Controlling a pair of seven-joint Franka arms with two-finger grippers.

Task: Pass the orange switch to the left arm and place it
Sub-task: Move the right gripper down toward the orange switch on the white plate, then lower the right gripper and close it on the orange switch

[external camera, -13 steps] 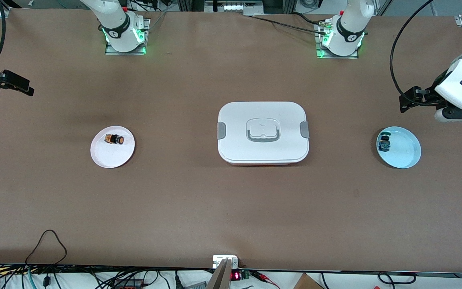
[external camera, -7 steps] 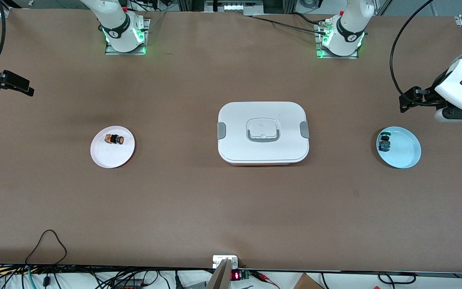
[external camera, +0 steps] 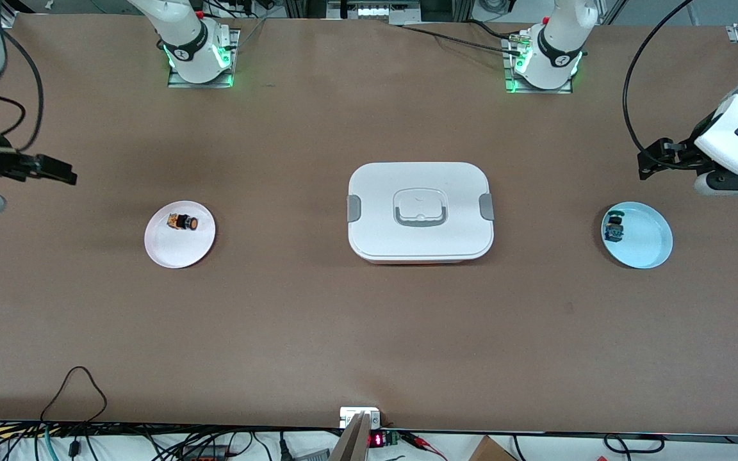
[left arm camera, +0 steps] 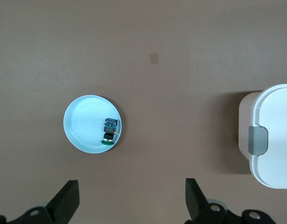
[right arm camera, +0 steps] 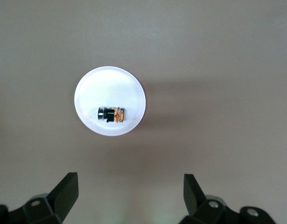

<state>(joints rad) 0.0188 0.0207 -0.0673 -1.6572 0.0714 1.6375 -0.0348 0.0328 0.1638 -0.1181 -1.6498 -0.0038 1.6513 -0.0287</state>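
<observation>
The orange switch [external camera: 182, 222] lies on its side on a white plate [external camera: 177, 250] toward the right arm's end of the table; it also shows in the right wrist view [right arm camera: 111, 114]. My right gripper [external camera: 55, 171] is open and empty, up in the air beside that plate toward the table's end. The white box [external camera: 420, 237] with grey latches stands mid-table; its end shows in the left wrist view [left arm camera: 274, 140]. My left gripper [external camera: 654, 160] is open and empty, waiting in the air by the blue plate [external camera: 647, 246].
A small blue-and-green switch [external camera: 614, 228] lies in the blue plate, and it also shows in the left wrist view [left arm camera: 109, 131]. Cables hang along the table's front edge [external camera: 74, 384]. The arm bases [external camera: 199, 54] stand at the table's edge farthest from the front camera.
My right gripper has moved toward the white plate and lower in the front view. The left arm, the switches and the box have not moved.
</observation>
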